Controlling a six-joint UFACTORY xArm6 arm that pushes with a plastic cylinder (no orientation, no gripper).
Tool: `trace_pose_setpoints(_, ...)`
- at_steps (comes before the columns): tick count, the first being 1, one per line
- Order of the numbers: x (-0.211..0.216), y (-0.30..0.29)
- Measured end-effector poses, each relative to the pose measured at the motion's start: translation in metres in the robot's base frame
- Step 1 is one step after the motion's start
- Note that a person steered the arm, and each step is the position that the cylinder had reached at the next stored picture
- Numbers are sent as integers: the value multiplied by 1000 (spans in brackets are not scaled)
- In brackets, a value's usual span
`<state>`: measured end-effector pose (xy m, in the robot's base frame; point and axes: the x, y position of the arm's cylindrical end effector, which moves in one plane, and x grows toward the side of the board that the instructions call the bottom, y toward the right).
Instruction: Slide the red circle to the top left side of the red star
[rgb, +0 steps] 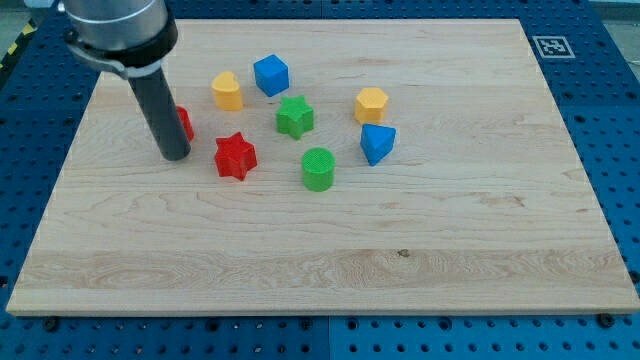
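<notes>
The red star (236, 156) lies left of the board's middle. The red circle (185, 123) sits up and to the left of it, mostly hidden behind my rod; only its right edge shows. My tip (175, 156) rests on the board just below and left of the red circle, touching or nearly touching it, and left of the red star.
A yellow block (228, 90), a blue cube (271, 75), a green star (295, 116), a green cylinder (318, 168), a yellow hexagon (371, 104) and a blue block (377, 143) lie to the right. The wooden board (450, 250) sits on a blue pegboard.
</notes>
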<state>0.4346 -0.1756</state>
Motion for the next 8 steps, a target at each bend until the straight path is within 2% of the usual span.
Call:
trace_pose_setpoints(1, -4, -10)
trace_pose_setpoints(2, -4, -46)
trace_pose_setpoints(3, -20, -60)
trace_pose_setpoints(5, -24, -50)
trace_pose_setpoints(8, -25, -1)
